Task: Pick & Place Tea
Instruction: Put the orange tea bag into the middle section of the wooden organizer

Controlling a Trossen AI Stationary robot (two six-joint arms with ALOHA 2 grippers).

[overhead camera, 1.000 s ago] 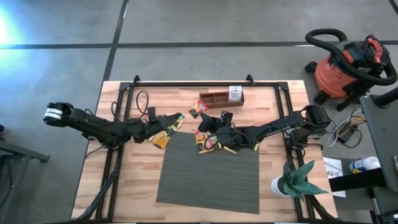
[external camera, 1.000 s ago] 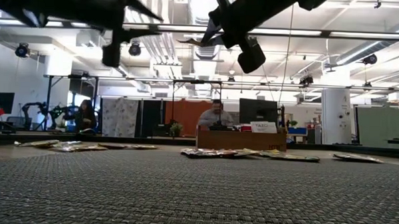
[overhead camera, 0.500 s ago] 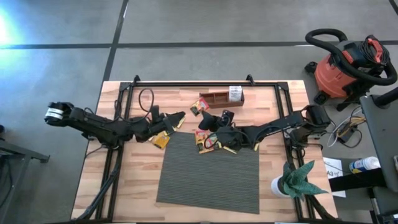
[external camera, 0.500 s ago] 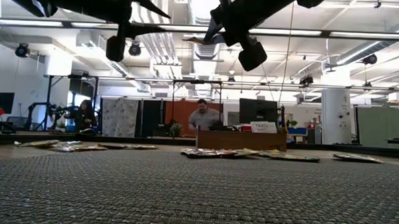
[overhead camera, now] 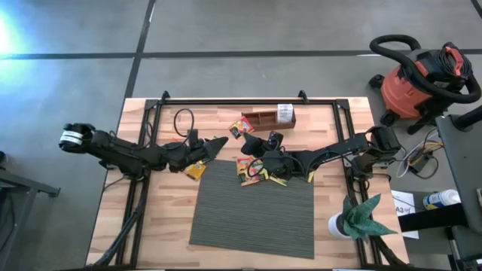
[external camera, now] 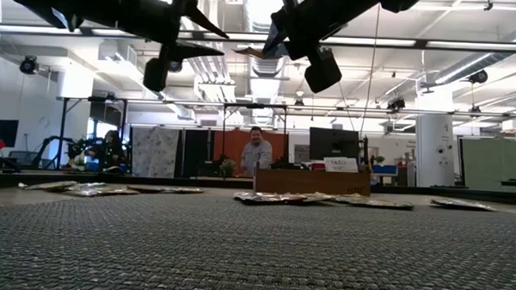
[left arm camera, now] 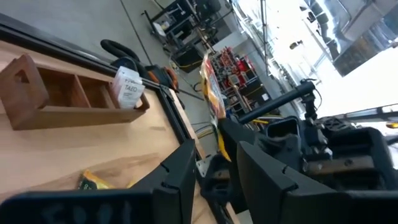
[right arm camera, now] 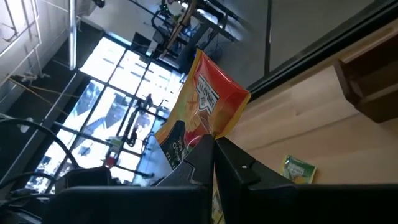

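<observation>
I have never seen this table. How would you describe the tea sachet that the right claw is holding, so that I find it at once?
Start at the wooden tray at the table's far edge, then look just in front of it, where the right claw is shut on one sachet lifted above the table. Unlike the sachets lying flat nearby, this one is off the table, and it is orange-red at one end and yellow below.

you are looking at one orange-and-yellow tea sachet (right arm camera: 202, 102) lifted off the table, standing on edge, its lower part pinched between dark fingers. the other tea sachets (overhead camera: 256, 172) lie flat on the wood — a yellow-green and orange cluster at the grey mat's far edge, and an orange one (overhead camera: 194, 169) by the mat's far left corner.
</observation>
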